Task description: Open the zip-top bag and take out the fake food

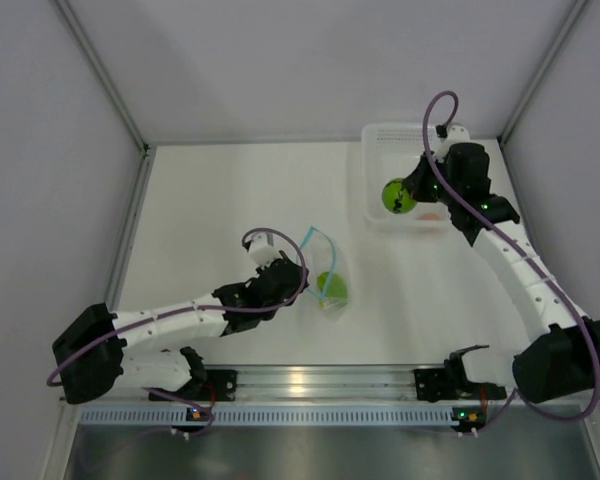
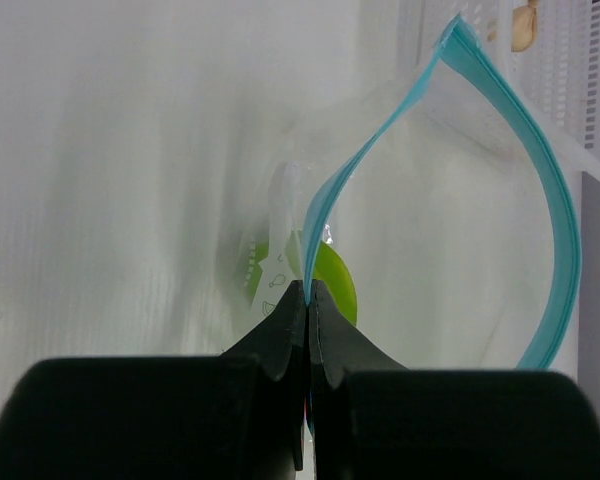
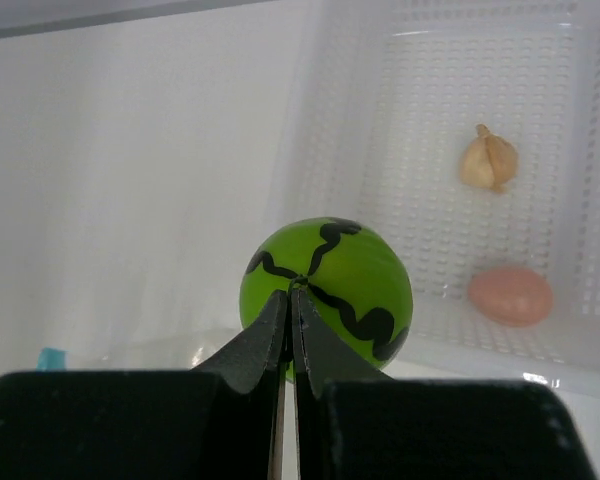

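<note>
On the white table (image 1: 230, 200) the job is well into its second half: the zip-top bag (image 1: 325, 270) lies open near the middle, well apart from the white basket (image 1: 373, 140) at the far right, and the emptying looks partly done. The bag's blue zip strip (image 2: 555, 200) gapes in a wide loop. The left claw (image 2: 308, 295) is pinched tight on one lip of that strip, and so holds the mouth up and apart. The right claw (image 3: 290, 292) is closed on the top of the green ball (image 3: 350, 270), right where its dark zigzag lines meet. The ball hangs directly under the fingertips, and in the overhead view it sits over the basket's left part. How high it hangs above the floor of the basket I cannot tell. The step in hand reads as the drop-off. The next move calls for the right claw to let go only once the ball is inside the walls, since a round thing may roll. The lime-green oval (image 2: 338, 285) lies inside the bag, just beyond the left fingertips, so another reach into the mouth would follow. A peach oval (image 3: 510, 296) and a pale knobbly piece (image 3: 489, 160) lie in the basket — apart from each other.
</note>
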Motion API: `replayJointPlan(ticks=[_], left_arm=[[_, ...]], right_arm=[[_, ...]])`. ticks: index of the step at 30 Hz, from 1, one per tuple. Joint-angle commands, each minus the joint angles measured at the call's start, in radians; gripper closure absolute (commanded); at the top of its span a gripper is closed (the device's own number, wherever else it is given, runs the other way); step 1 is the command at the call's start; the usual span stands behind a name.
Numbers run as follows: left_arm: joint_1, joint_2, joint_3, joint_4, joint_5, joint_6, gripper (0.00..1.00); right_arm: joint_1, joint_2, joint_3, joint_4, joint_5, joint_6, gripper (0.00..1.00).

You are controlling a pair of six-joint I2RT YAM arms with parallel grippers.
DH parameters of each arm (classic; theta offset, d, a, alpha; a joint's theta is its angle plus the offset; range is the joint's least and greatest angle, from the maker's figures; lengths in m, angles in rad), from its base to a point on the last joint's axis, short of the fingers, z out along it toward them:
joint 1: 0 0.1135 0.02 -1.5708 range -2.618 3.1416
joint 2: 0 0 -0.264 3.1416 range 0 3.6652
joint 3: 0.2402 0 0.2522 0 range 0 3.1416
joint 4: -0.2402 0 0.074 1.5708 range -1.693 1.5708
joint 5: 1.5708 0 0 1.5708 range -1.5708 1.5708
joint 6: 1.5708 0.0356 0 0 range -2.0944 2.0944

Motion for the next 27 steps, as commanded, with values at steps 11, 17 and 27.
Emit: replayJointPlan(ticks=[11, 17, 27], left_arm=[[0.020, -0.066, -0.017, 0.012, 0.027, 0.010, 1.00], [0.020, -0.074, -0.017, 0.012, 0.037, 0.016, 1.00], [0.020, -0.086, -0.008, 0.012, 0.057, 0.025, 1.00]], right_arm=[[-0.082, 0.274, 0.013, 0.200, 0.050, 0.031, 1.00], [-0.082, 0.388, 0.032, 0.201, 0.037, 0.041, 0.91], [-0.034, 0.359, 0.049, 0.135, 0.088, 0.020, 0.52]])
